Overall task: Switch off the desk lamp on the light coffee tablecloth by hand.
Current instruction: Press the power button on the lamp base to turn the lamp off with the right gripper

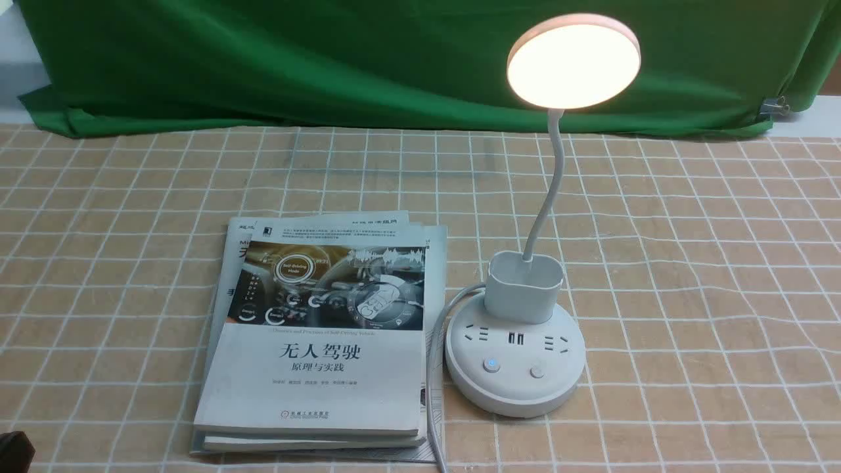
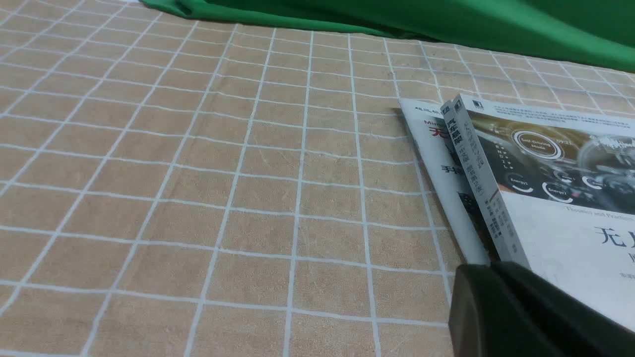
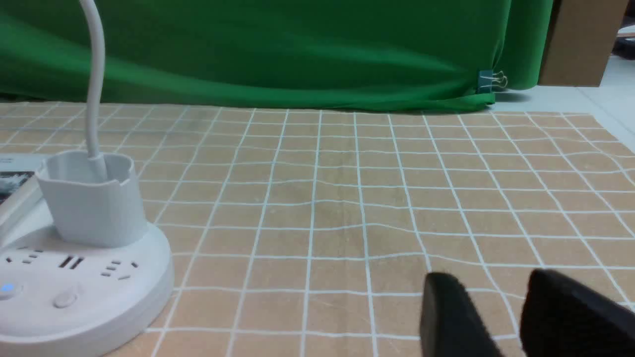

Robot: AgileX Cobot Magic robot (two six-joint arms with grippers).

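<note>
Black jaws of the right gripper (image 3: pixel 491 302) sit closest to the lens, standing apart with nothing between them, low over the light coffee tablecloth (image 1: pixel 709 263) and not touching the desk lamp (image 1: pixel 523 289). That lamp stands right of centre on the surface, its round head (image 1: pixel 573 60) glowing and one base button (image 1: pixel 489 364) lit blue. Stacked books (image 1: pixel 322 341) lie just left of its base. Left gripper (image 2: pixel 501 307) shows only as a dark shape beside the books; its jaws are shut

Warm glare off lit desk lamp (image 1: pixel 524 289)
</note>
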